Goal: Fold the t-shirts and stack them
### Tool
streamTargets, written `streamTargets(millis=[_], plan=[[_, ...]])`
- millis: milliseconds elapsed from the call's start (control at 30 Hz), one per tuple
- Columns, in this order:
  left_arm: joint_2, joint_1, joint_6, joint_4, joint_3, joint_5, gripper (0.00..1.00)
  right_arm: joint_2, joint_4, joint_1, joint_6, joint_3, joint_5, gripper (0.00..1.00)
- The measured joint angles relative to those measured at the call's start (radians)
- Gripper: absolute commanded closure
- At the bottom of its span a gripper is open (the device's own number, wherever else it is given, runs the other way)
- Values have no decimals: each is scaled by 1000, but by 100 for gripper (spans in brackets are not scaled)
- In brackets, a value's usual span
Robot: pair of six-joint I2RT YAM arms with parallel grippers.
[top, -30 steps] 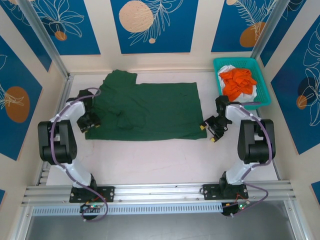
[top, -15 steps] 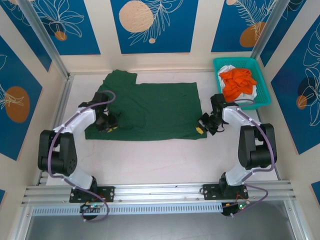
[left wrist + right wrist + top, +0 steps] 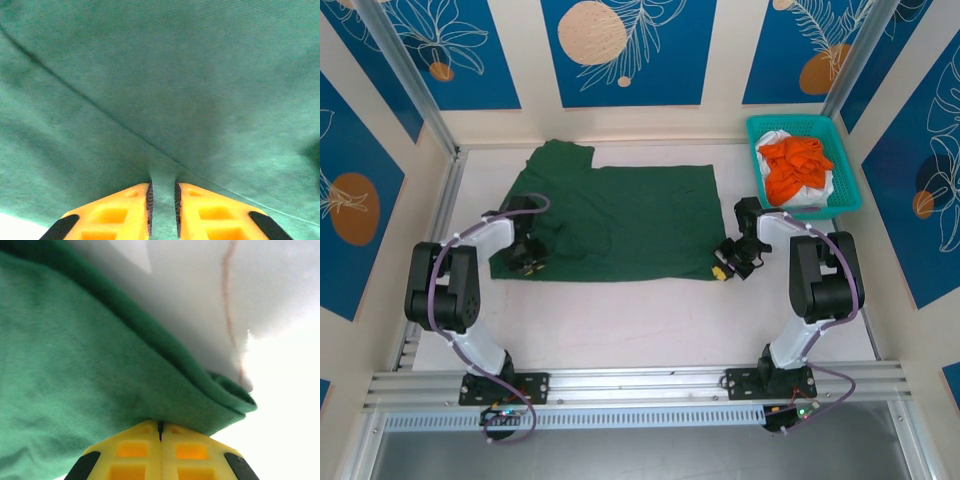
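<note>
From the top camera I have the dark green t-shirt (image 3: 620, 215) spread flat across the far half of the table (image 3: 640, 320), neck and one short sleeve toward the far left, long side running left to right. The left gripper (image 3: 528, 263) sits down on the shirt's near left corner, just inside the hem. The right gripper (image 3: 722, 268) is at the near right corner, at the very edge of the cloth. Far right, well apart from the shirt, the teal mesh basket (image 3: 850, 175) holds a crumpled orange t-shirt (image 3: 798, 165) lying on top of white cloth (image 3: 775, 139).

On the left wrist camera, green fabric (image 3: 175, 90) covers the frame, with a seam running diagonally across it. The left gripper (image 3: 162, 192) has its yellow fingers (image 3: 125, 210) drawn in to a narrow slot, and the shirt lies flat beneath the pads, not pinched between them.

On the right wrist camera, the right gripper (image 3: 160, 426) has its yellow fingers (image 3: 135, 447) pressed fully together. The shirt's doubled hem (image 3: 220, 397) runs straight into the line where they meet, so I read it as clamped on that corner, with the white table (image 3: 280, 340) beyond.
</note>
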Motion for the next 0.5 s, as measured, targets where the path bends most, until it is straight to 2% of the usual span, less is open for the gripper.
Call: streamTargets(millis=[167, 500], plan=[[-21, 33, 34, 1, -32, -16, 79, -1, -26, 8, 3, -2, 29, 86], [-48, 106, 86, 0, -61, -15, 79, -28, -37, 11, 3, -36, 39, 84]])
